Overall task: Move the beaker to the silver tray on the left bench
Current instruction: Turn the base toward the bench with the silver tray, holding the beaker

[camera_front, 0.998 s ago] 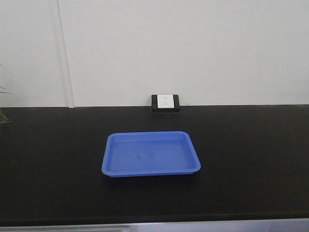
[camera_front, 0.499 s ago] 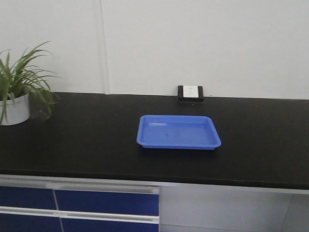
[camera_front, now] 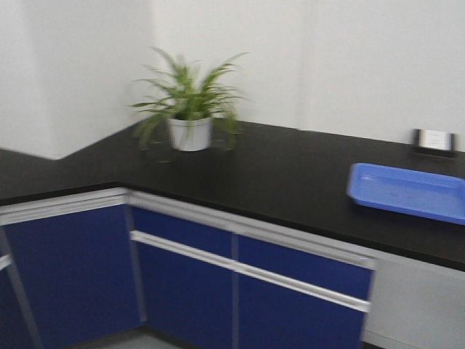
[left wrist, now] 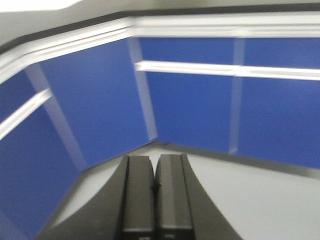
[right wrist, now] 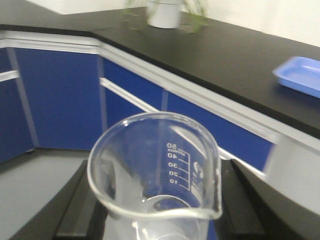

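Beaker (right wrist: 155, 170), small and of clear glass, fills the lower middle of the right wrist view. It stands upright with its open rim toward the camera, and a printed scale from 10 to 50 shows on its wall. The right gripper (right wrist: 157, 215) holds it: dark fingers (right wrist: 82, 210) sit at 9 and 3 o'clock of the glass, closed against its sides. The beaker hangs in the air over a grey floor (right wrist: 30, 185), apart from any counter.

Past it, a black counter (right wrist: 225, 55) turns a corner above blue cupboard doors (right wrist: 60, 95). A blue tray (right wrist: 300, 75) lies on the counter at 2 o'clock, and a potted plant (right wrist: 165, 12) stands at 12 o'clock.

The front view is blurred. It shows the potted plant (camera_front: 189, 109) at 11 o'clock on the black counter (camera_front: 276, 174), near the corner. The blue tray (camera_front: 407, 190) is at 3 o'clock, well apart from the plant, with a wall socket (camera_front: 434, 139) just behind it.

In the left wrist view the left gripper (left wrist: 155, 187) has its two dark fingers pressed together with nothing between them, pointing toward the blue cupboard doors (left wrist: 190, 110).
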